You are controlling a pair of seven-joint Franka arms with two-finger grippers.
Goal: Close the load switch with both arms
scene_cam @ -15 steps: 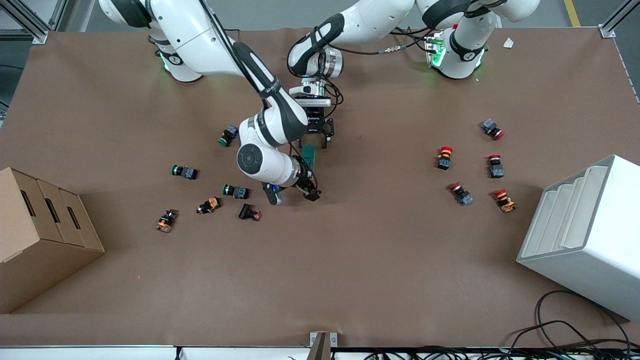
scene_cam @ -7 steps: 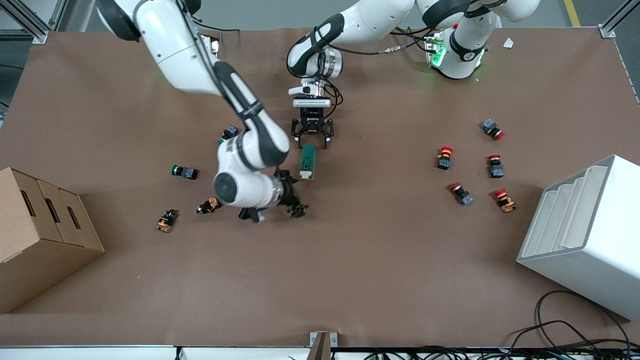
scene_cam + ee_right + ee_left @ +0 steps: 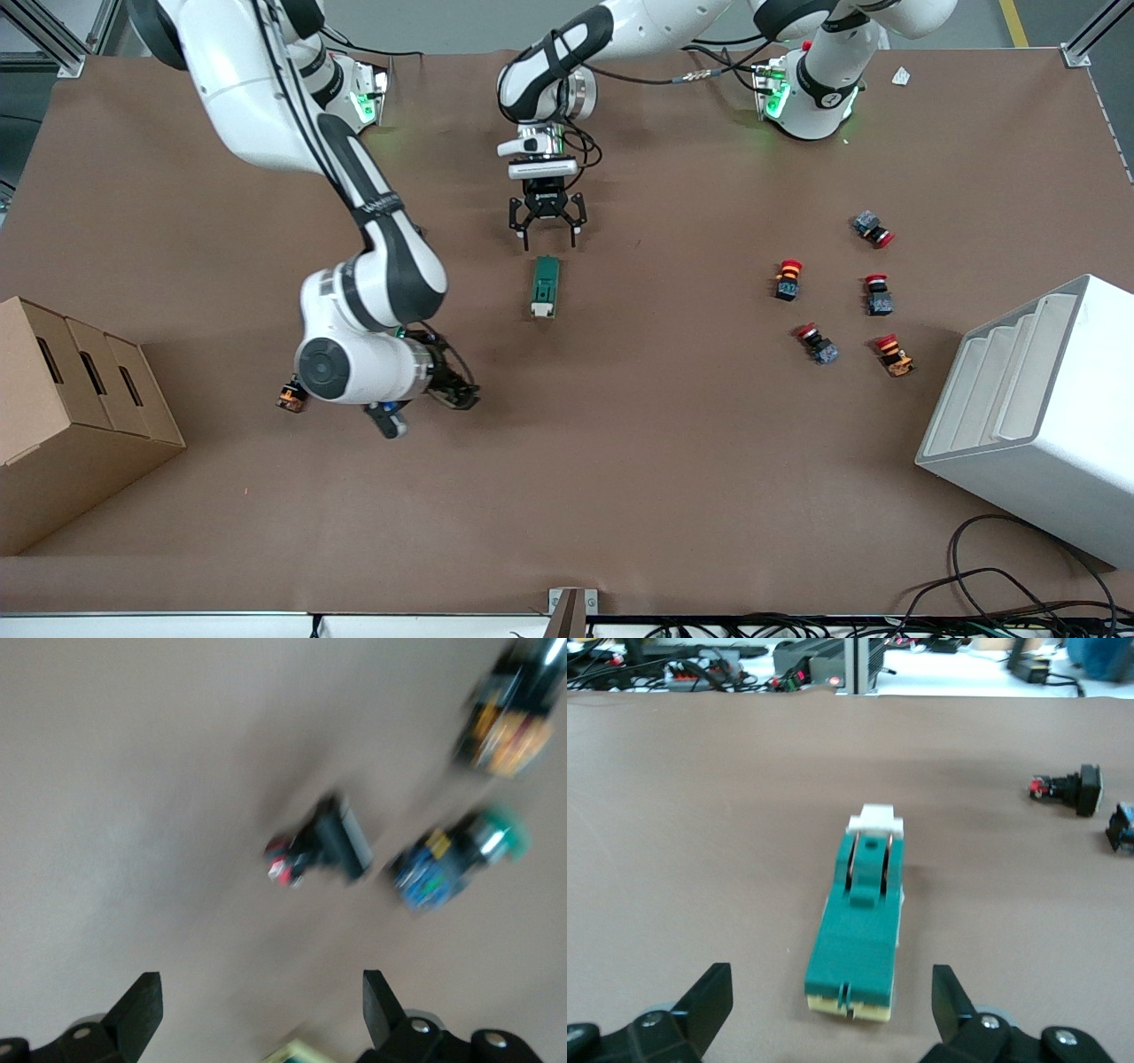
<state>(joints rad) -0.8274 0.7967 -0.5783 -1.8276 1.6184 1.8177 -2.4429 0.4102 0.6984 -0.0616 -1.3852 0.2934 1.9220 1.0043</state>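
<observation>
Both pincers farther from load switch (image 3: 546, 285)

Matt green plastic load switch (image 3: 545, 286)

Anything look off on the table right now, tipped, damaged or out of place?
Nothing stands out. The load switch lies flat and whole on the table, free of both grippers: the open left gripper is beside its green end, the open right gripper off toward the green push buttons.
</observation>
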